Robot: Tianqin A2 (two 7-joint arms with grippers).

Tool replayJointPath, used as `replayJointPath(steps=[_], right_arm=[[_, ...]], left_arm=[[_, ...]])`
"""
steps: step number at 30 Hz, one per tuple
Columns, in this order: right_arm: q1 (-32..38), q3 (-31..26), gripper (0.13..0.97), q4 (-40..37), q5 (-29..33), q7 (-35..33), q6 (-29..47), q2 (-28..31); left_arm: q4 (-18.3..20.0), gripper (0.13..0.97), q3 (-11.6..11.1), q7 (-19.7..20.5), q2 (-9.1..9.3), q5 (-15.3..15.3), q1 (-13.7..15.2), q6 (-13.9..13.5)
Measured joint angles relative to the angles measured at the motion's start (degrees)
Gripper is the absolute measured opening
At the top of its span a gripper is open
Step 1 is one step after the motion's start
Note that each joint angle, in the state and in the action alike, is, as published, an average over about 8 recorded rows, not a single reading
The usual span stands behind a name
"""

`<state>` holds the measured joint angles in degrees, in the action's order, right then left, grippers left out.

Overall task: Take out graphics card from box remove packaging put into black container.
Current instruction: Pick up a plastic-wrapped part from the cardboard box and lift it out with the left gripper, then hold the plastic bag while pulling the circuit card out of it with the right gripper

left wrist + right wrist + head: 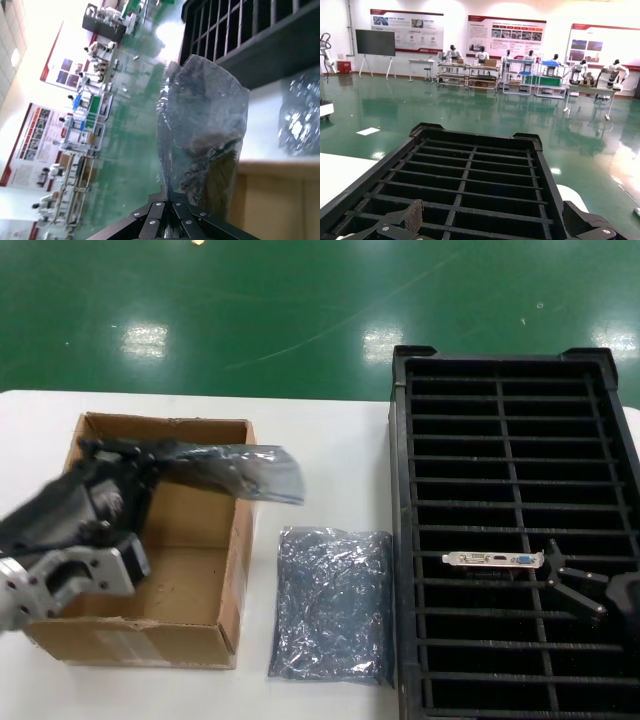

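Brown cardboard box (pixel 165 540) sits on the white table (pixel 330 455). Left gripper (pixel 167 210) is above it, fingers pinched on a bagged graphics card (pixel 235 472) held over the box's right edge; the left wrist view alone shows the pinch. Empty packaging (pixel 333 602) lies flat between box and black container (pixel 400 540). Right gripper (pixel 570 585) is over the container, fingers spread, just beside a bare card (pixel 493 559) standing in a slot.

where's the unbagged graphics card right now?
Head view: the dark graphics card with silver port bracket stands in a slot of the ribbed black plastic crate, robot's right, beside the open right hand.
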<state>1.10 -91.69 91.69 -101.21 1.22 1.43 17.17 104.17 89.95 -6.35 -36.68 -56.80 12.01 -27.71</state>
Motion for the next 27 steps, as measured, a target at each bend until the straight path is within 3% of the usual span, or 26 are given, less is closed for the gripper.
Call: replayJointPath(steps=[10, 21, 27], right_arm=[[0.0, 0.0, 0.966, 0.0, 0.0, 0.0, 0.0, 0.0], [1.6, 0.6, 0.965, -1.0, 0.0, -2.0, 2.6, -2.3], [4.4, -3.5, 0.965, -1.3, 0.1, -1.0, 5.0, -3.1]], left_arm=[[1.1, 0.140, 2.4, -0.6, 2.26, -1.3, -1.6, 0.5], [1.2, 0.140, 2.5, -0.6, 2.43, -1.3, -1.7, 0.6], [1.2, 0.140, 2.5, -0.6, 2.43, -1.3, -1.7, 0.6]])
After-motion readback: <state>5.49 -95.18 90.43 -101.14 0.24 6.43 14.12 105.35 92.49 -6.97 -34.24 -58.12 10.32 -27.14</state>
